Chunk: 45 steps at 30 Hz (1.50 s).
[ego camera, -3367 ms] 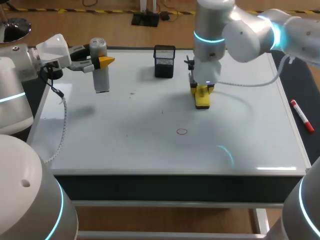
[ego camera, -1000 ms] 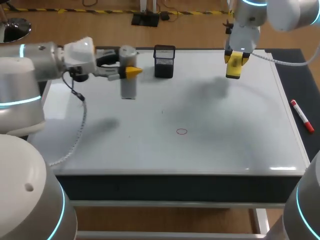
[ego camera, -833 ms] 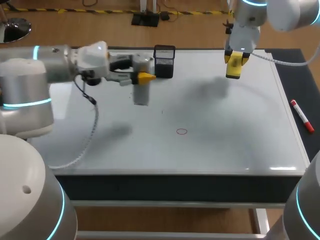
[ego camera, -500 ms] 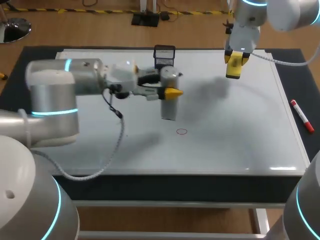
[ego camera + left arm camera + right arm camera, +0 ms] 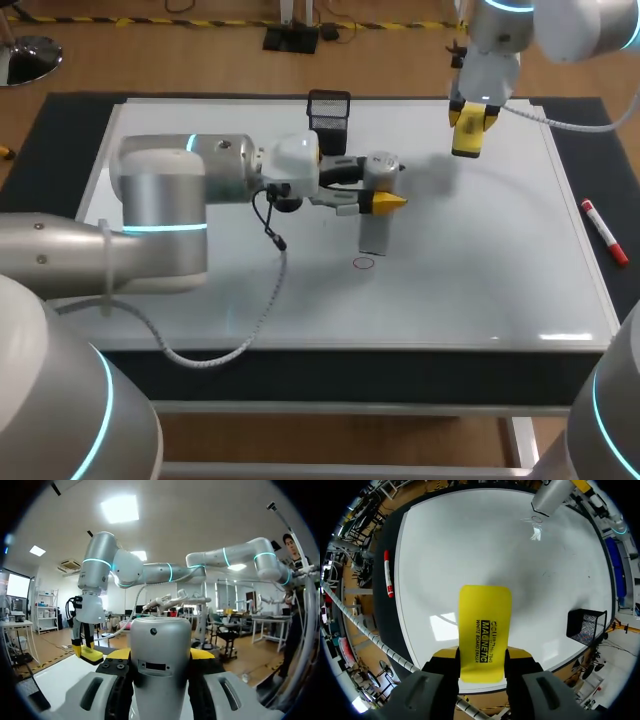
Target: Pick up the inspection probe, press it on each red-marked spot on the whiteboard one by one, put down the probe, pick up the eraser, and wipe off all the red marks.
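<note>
The grey cylindrical probe (image 5: 376, 210) stands upright over the middle of the whiteboard (image 5: 200, 290), with my left gripper (image 5: 381, 201) shut on its upper part. Its lower end is just behind a small red circle (image 5: 363, 263); I cannot tell if it touches the board. In the left wrist view the probe (image 5: 160, 670) fills the gap in the left gripper (image 5: 160, 656). My right gripper (image 5: 468, 128) hangs above the board's far right, shut on the yellow eraser (image 5: 467, 135). The right wrist view shows the eraser (image 5: 485, 630) between the right gripper's (image 5: 482, 655) fingers, with the probe (image 5: 551, 496) far ahead.
A black mesh holder (image 5: 329, 118) stands at the board's far edge, behind the left gripper. A red marker (image 5: 604, 232) lies on the dark mat right of the board, also seen as the marker (image 5: 387, 572) in the right wrist view. My left arm lies across the board's left half.
My left arm has swung right across the board with the probe, from the far left to the middle beside the red circle. The right arm with the eraser has moved up and to the far right.
</note>
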### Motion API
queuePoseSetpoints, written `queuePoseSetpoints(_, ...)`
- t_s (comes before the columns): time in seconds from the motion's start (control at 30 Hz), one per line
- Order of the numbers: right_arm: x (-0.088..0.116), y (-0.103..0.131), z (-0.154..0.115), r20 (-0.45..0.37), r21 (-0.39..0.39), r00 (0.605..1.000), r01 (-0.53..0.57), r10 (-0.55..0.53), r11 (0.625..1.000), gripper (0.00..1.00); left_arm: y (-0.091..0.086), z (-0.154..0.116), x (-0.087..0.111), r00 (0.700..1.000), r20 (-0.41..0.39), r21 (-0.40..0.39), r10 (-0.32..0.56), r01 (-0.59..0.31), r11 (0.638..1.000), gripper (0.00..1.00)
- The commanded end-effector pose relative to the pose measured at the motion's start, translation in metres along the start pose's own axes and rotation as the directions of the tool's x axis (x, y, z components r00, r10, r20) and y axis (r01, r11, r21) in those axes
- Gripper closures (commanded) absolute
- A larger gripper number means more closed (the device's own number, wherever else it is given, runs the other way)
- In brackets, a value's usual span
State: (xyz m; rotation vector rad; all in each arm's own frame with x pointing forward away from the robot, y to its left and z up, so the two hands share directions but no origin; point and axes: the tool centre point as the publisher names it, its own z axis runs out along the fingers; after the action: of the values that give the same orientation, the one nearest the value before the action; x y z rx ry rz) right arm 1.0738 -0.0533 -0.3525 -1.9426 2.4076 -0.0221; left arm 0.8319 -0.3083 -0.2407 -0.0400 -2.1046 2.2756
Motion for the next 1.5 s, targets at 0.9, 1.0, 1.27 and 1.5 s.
queuePoseSetpoints(0.9, 0.001, -0.001, -0.001, -0.003, -0.001, 1.000, 0.003, -0.003, 1.000, 1.00, 0.036, -0.017, 0.003, 0.999, 0.035, -0.005, 0.008, -0.008, 1.000, 1.00)
queuePoseSetpoints(1.0, 0.001, -0.001, -0.001, -0.003, -0.001, 1.000, 0.003, -0.003, 1.000, 1.00, 0.041, -0.020, 0.002, 0.999, 0.040, -0.004, 0.001, -0.001, 1.000, 1.00)
queuePoseSetpoints(1.27, 0.001, -0.001, -0.001, -0.003, -0.001, 1.000, 0.003, -0.003, 1.000, 1.00, 0.042, -0.023, 0.003, 0.999, 0.040, -0.018, -0.008, 0.009, 1.000, 1.00)
queuePoseSetpoints(1.5, 0.001, -0.001, -0.001, -0.003, -0.001, 1.000, 0.003, -0.003, 1.000, 1.00, 0.043, -0.024, 0.004, 0.999, 0.039, -0.027, -0.013, 0.014, 1.000, 1.00)
